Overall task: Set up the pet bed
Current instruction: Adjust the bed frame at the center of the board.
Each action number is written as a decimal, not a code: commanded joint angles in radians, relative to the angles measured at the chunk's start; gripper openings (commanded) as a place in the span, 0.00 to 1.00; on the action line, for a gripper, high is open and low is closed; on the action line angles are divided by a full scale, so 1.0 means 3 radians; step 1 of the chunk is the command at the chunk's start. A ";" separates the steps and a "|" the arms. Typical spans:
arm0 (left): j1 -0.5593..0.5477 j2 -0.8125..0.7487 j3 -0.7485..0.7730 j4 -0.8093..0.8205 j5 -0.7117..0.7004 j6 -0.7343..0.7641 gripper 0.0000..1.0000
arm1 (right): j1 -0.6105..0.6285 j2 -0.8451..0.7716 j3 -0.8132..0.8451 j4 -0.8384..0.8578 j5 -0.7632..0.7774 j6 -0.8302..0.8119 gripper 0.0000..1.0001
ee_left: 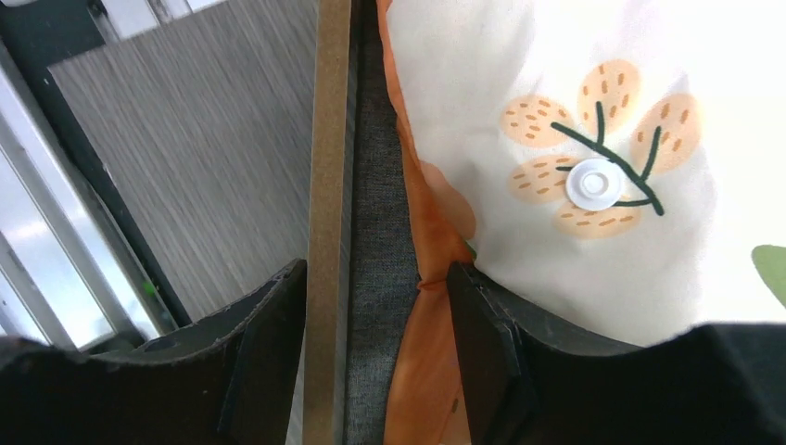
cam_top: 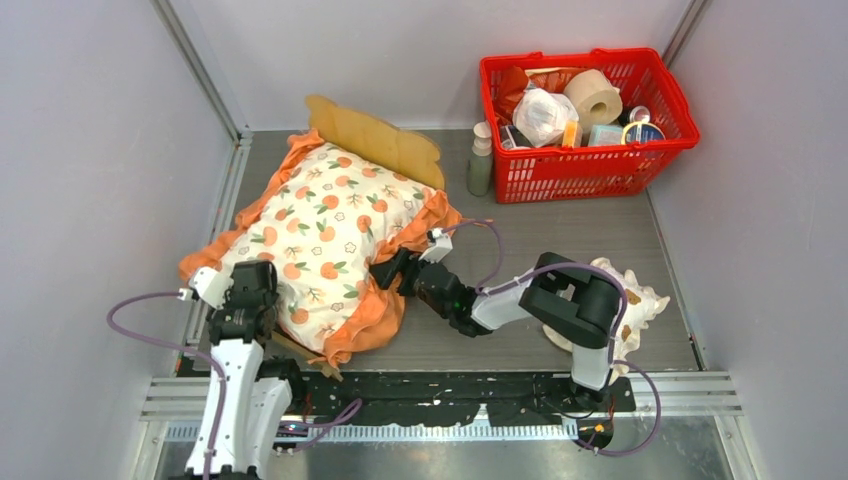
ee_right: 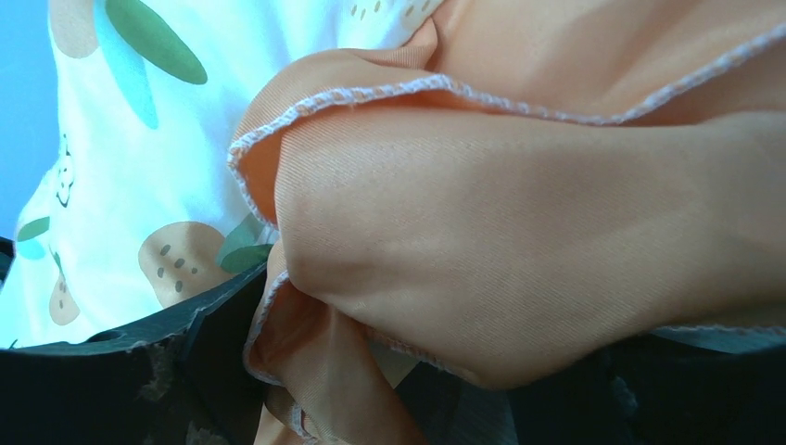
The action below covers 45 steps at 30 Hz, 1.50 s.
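On table (cam_top: 560, 250), pet bed (ee_left: 326, 185) lies diagonally, headboard (cam_top: 375, 140) far; left hand (ee_left: 375, 278), right hand (cam_top: 388, 268) apart.

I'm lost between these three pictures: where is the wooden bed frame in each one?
Top external: the pet bed sits left of centre, wavy headboard showing behind the orange-print cushion.
Left wrist: its side rail runs top to bottom between the fingers of the left hand.
Right wrist: cannot make it out; fabric fills the picture.
Shared landmark: the cushion's orange ruffle.
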 commanded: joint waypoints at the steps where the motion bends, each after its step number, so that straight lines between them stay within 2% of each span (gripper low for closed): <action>1: 0.0027 0.0493 0.0176 0.0883 -0.0332 0.0144 0.60 | 0.0115 0.0138 0.0348 0.0228 0.0254 0.0242 0.79; 4: 0.0126 0.0956 0.0372 0.0948 -0.0517 0.0280 0.61 | 0.0153 0.0232 0.0501 0.0130 0.0383 0.0347 0.80; 8: 0.0223 0.1221 0.0643 0.0580 -0.0595 0.0207 0.60 | 0.0156 0.0156 0.0547 -0.0103 0.0473 0.0272 0.86; 9: 0.0224 0.1183 0.0644 0.0519 -0.0598 0.0187 0.60 | 0.0137 0.0108 0.0516 -0.0096 0.0463 0.0170 0.88; 10: 0.0223 0.1105 0.0620 0.0536 -0.0594 0.0209 0.61 | 0.0097 0.0006 0.0456 -0.0109 0.0424 0.0124 0.98; 15: 0.0225 0.0495 0.0568 0.0797 -0.0462 0.0627 0.64 | -0.0006 -0.0501 0.0267 -0.0559 0.0235 -0.0301 0.96; 18: 0.0224 0.0264 0.0681 0.0630 -0.0472 0.0646 0.64 | -0.0082 -0.0786 0.0264 -0.1066 0.0143 -0.0349 0.95; 23: 0.0224 0.0168 0.0825 0.0236 -0.0520 0.0544 0.64 | -0.0140 -0.1077 0.0099 -0.1429 0.0040 -0.0423 0.95; 27: 0.0224 0.0202 0.1124 -0.0199 -0.0608 0.0479 0.65 | -0.0213 -0.1546 -0.0078 -0.1809 -0.0064 -0.0798 0.96; 28: 0.0223 0.0219 0.1216 -0.0325 -0.0621 0.0444 0.65 | -0.0241 -0.1612 -0.0081 -0.1939 -0.0236 -0.1010 0.96; 32: 0.0224 0.0216 0.1278 -0.0933 -0.0631 0.0011 0.64 | -0.0381 -0.1874 0.0272 -0.2648 -0.0482 -0.1599 0.96; 36: 0.0234 0.0060 0.1005 -0.1002 -0.0510 -0.0158 0.62 | -0.0608 -0.1950 0.0742 -0.2932 -0.0515 -0.2110 0.96; 42: 0.0351 0.0025 0.0837 -0.1170 -0.0356 -0.0281 0.61 | -0.1044 -0.1467 0.1516 -0.3121 -0.0590 -0.2890 0.98; 45: 0.0453 0.0013 0.0779 -0.1441 -0.0188 -0.0587 0.56 | -0.1210 -0.1015 0.1909 -0.3208 -0.0744 -0.3269 0.99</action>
